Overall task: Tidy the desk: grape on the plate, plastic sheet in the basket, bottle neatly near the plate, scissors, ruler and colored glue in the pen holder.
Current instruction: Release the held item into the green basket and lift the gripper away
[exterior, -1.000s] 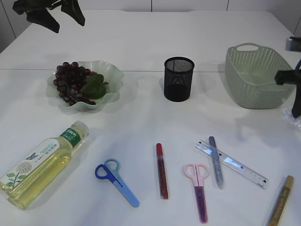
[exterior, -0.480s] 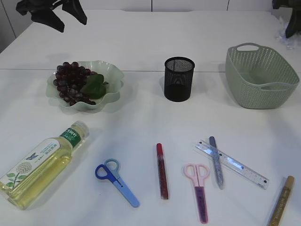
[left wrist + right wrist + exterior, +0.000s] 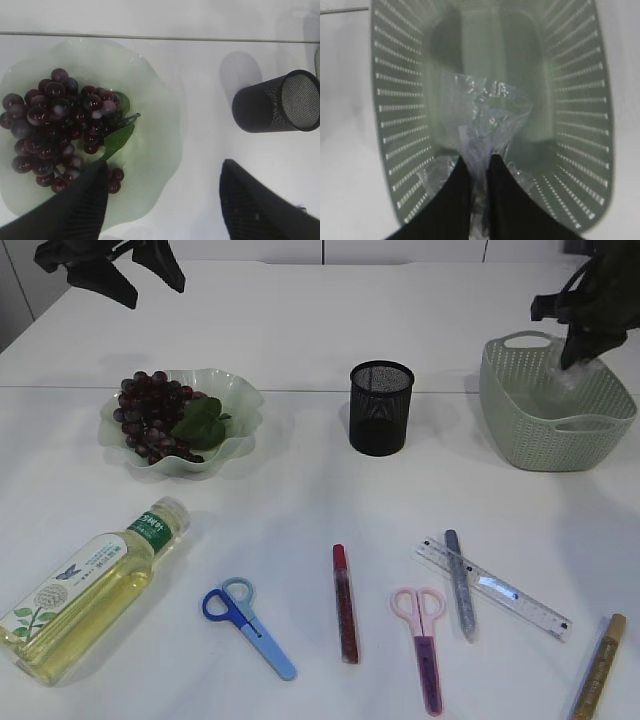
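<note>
Right wrist view: right tool [image 3: 480, 167] pinching sheet [image 3: 487, 117], hung over basket [image 3: 395, 115] for dropping in. Left tool [image 3: 162, 200] spread above plate [image 3: 160, 115], grape [image 3: 55, 125] already there.

Counts — two scissors [image 3: 249, 628] [image 3: 424, 643], three glue sticks [image 3: 345, 602] [image 3: 459, 583] [image 3: 598, 667]; one each — ruler [image 3: 495, 587], bottle [image 3: 88, 589], plate [image 3: 238, 410], grape bunch [image 3: 150, 416], pen holder [image 3: 380, 407], basket [image 3: 553, 432], plastic sheet [image 3: 487, 125].

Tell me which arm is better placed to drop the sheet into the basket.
Right. Its gripper is shut on the sheet, hanging directly over the basket. The left gripper is open above the plate.
</note>
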